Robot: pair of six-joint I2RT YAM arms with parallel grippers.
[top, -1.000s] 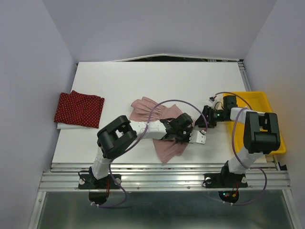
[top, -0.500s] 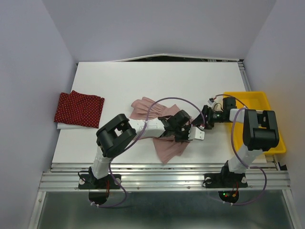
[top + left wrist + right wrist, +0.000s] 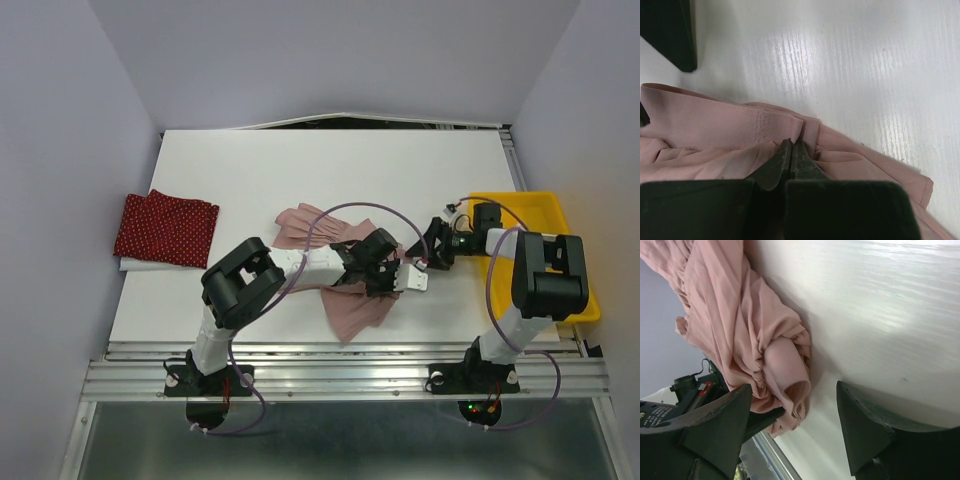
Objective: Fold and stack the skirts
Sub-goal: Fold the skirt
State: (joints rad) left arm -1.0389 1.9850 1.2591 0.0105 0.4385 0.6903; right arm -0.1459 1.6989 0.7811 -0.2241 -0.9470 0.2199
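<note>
Closing its open jaws, the right gripper (image 3: 792, 390) is about to grasp the pink skirt (image 3: 350, 305) while the left gripper (image 3: 791, 145) is pinching its waistband (image 3: 715, 125), probably to fold it over.

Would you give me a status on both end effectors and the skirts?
Left end effector shut on pink skirt near waistband. Right end effector open, pink folds between jaws. Dark red skirt folded, far left. Yellow tray right, apart from cloth.
</note>
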